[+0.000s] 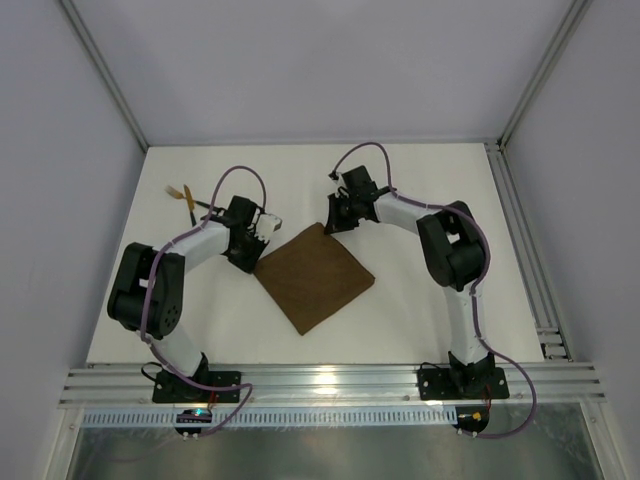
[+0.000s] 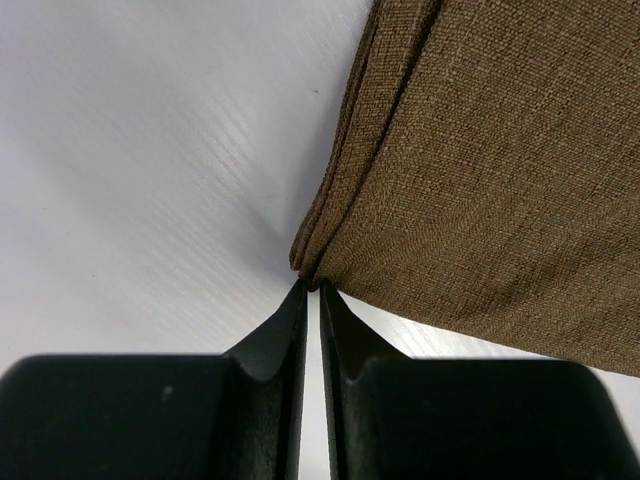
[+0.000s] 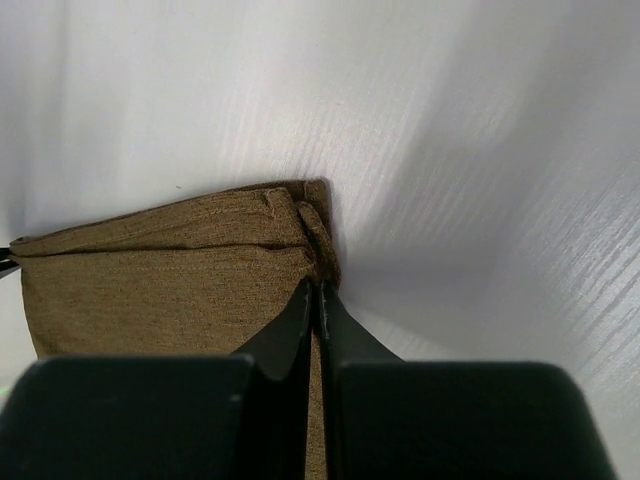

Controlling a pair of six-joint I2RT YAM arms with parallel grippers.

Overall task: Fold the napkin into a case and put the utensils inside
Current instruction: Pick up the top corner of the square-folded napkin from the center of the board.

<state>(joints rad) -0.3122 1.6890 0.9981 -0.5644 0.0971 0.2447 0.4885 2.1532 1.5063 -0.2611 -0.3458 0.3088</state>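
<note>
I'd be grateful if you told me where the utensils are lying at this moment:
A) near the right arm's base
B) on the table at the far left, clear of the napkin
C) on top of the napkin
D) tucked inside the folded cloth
B: in the top view the utensils lie on the bare table at the far left, well apart from the napkin.

Folded brown napkin point(image 1: 314, 277) lies mid-table, utensils point(image 1: 185, 197) far left.
</note>
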